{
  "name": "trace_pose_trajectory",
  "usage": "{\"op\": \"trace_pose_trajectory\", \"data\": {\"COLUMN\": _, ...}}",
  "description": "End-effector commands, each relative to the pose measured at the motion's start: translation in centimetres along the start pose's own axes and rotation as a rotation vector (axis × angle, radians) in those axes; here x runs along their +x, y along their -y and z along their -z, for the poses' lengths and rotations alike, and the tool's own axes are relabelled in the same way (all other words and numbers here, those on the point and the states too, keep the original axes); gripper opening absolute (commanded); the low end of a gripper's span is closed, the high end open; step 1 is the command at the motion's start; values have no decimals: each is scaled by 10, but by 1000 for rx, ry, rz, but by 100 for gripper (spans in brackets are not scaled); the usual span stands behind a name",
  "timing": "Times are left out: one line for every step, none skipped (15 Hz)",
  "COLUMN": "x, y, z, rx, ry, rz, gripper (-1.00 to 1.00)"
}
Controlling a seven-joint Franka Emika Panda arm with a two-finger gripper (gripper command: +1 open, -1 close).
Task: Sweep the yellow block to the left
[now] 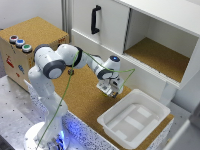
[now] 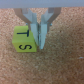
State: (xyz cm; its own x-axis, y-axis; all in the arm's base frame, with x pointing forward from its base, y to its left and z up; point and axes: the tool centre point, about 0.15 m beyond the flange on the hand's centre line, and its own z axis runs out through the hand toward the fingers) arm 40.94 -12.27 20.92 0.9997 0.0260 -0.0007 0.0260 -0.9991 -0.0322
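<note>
In the wrist view the yellow block [image 2: 24,39] is a small bright yellow cube with black letters on its faces, lying on the cork surface. My gripper [image 2: 41,44] is shut, with its fingertips together and nothing between them. The fingertips stand right against one side of the block, low over the cork. In the exterior view the gripper [image 1: 111,90] points down at the cork tabletop next to the white tray. The block itself is hidden there by the hand.
A white plastic tray [image 1: 150,107] sits on the cork tabletop [image 1: 85,95] at the exterior view's right of the gripper. A white cabinet with an open compartment [image 1: 155,55] stands behind. A cork-topped box with coloured buttons [image 1: 20,42] is at the exterior view's left.
</note>
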Motion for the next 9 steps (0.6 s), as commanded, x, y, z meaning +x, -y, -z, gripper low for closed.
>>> {"op": "trace_pose_trajectory", "data": {"x": 14, "y": 34, "z": -9, "rx": 1, "ry": 33, "rz": -14, "gripper": -100}}
{"op": "trace_pose_trajectory", "data": {"x": 15, "y": 42, "z": -8, "rx": 6, "ry": 34, "rz": -12, "gripper": -100}}
{"op": "trace_pose_trajectory", "data": {"x": 16, "y": 48, "z": -7, "rx": 9, "ry": 36, "rz": -6, "gripper": -100}}
{"op": "trace_pose_trajectory", "data": {"x": 16, "y": 54, "z": -6, "rx": 12, "ry": 38, "rz": 1, "gripper": -100}}
{"op": "trace_pose_trajectory", "data": {"x": 17, "y": 61, "z": -6, "rx": 14, "ry": 41, "rz": 6, "gripper": -100}}
{"op": "trace_pose_trajectory", "data": {"x": 18, "y": 68, "z": -6, "rx": 19, "ry": 44, "rz": 11, "gripper": -100}}
{"op": "trace_pose_trajectory", "data": {"x": 19, "y": 76, "z": -6, "rx": 26, "ry": 49, "rz": 19, "gripper": -100}}
{"op": "trace_pose_trajectory", "data": {"x": 20, "y": 83, "z": -6, "rx": 33, "ry": 53, "rz": 26, "gripper": -100}}
{"op": "trace_pose_trajectory", "data": {"x": 21, "y": 89, "z": -7, "rx": 36, "ry": 55, "rz": 33, "gripper": -100}}
